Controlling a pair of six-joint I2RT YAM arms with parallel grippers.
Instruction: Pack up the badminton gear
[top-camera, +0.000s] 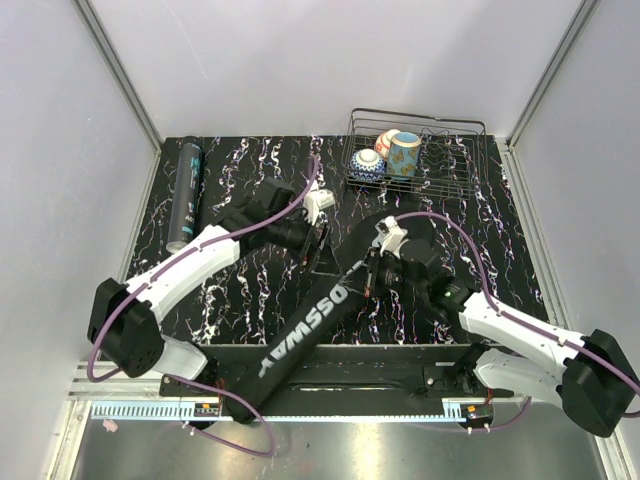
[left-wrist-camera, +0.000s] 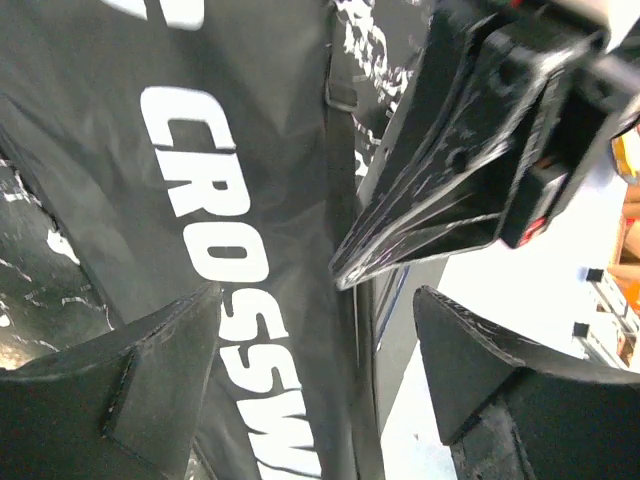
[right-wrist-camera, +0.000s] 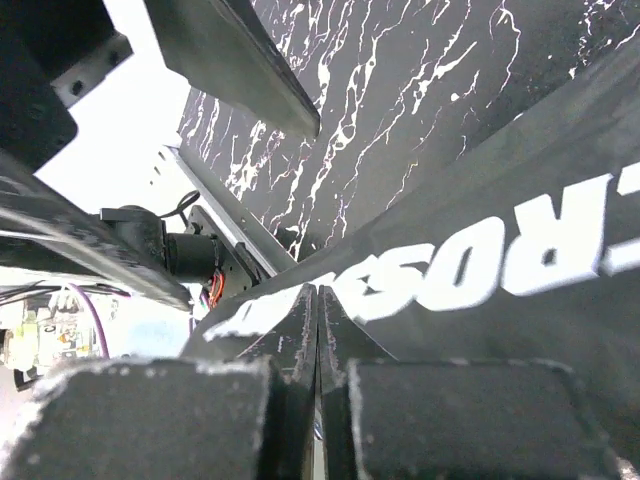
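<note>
Left gripper (left-wrist-camera: 315, 310) is noted spread wide over the bag (top-camera: 310, 330); right gripper (right-wrist-camera: 317, 305) closed tight at its edge. Only the top layer should be pinched.

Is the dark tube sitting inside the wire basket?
No, the tube lies on the table at the far left, and the wire basket holds painted cups.

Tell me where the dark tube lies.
In the top view, the dark tube lies at the far left edge of the table, beside the left wall.
</note>
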